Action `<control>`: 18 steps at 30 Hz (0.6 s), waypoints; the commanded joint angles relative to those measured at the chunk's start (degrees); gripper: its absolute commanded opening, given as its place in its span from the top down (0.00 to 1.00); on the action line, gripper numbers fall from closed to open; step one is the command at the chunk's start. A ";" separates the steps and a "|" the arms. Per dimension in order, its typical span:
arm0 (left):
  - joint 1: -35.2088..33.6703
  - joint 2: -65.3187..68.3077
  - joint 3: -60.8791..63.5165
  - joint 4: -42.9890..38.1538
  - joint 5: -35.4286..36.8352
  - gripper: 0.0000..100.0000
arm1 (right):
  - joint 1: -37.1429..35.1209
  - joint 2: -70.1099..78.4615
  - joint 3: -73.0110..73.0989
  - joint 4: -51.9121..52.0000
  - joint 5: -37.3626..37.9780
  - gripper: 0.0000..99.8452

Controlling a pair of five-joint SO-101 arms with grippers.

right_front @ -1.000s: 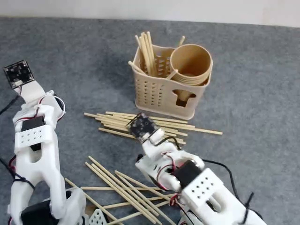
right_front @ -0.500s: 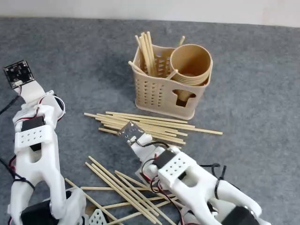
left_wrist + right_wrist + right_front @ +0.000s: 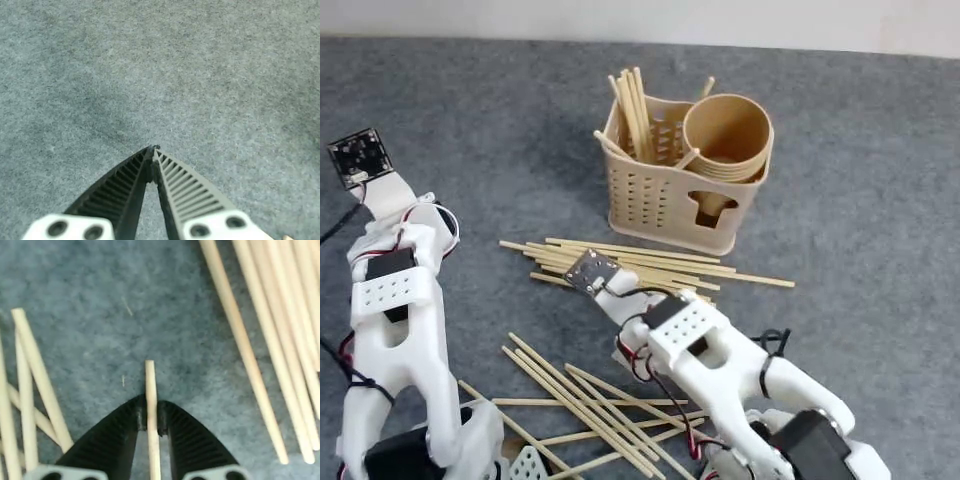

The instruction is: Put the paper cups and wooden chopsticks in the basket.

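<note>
A beige slotted basket [image 3: 670, 205] stands at the back of the grey mat, holding stacked paper cups [image 3: 726, 135] and several upright wooden chopsticks [image 3: 632, 105]. More chopsticks [image 3: 650, 265] lie in a row in front of the basket, and another loose pile [image 3: 582, 405] lies nearer the front. My right gripper [image 3: 149, 412] is shut on one chopstick [image 3: 150, 377], low over the mat between the two piles. The right arm [image 3: 700, 345] stretches toward the row. My left gripper [image 3: 152, 150] is shut on nothing, over bare mat at the left.
The left arm [image 3: 395, 320] stands along the left edge of the mat. In the right wrist view, loose chopsticks [image 3: 260, 350] lie to one side of the held stick and others [image 3: 30, 390] cross on the other side. Bare mat lies right of the basket.
The right arm has lowered, bringing its wrist down beside the row of chopsticks. The left arm has not moved.
</note>
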State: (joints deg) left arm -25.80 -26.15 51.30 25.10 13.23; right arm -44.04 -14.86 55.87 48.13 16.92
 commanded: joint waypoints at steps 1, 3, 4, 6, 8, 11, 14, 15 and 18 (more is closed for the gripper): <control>-0.40 -1.54 -0.31 -1.05 0.18 0.99 | 0.22 -2.68 -2.68 4.70 0.79 0.99; -0.40 -1.54 -0.31 -1.05 0.18 0.99 | 0.22 -6.11 -2.42 6.29 0.79 0.99; -0.40 -1.54 -0.31 -1.05 0.18 0.99 | 0.22 -8.22 -2.24 6.73 0.79 0.99; -0.40 -1.54 -0.31 -1.05 0.18 0.99 | 0.22 -13.14 -2.07 6.81 0.88 0.99; -0.40 -1.54 -0.31 -1.05 0.18 0.99 | 0.22 -17.89 -0.84 6.90 1.67 0.99; -0.40 -1.54 -0.31 -1.05 0.18 0.99 | 0.31 -25.45 2.59 6.90 3.87 0.99; -0.40 -1.54 -0.31 -1.05 0.18 0.99 | 0.84 -34.07 4.88 6.90 4.22 0.99; -0.40 -1.54 -0.31 -1.05 0.18 0.99 | 1.45 -36.79 5.14 6.90 4.13 0.99; -0.31 -1.54 -0.31 -1.05 0.18 0.99 | 3.74 -44.88 6.81 6.81 4.13 0.99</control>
State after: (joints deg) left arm -25.80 -26.15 51.30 25.10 13.23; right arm -42.64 -51.43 62.46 54.64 20.26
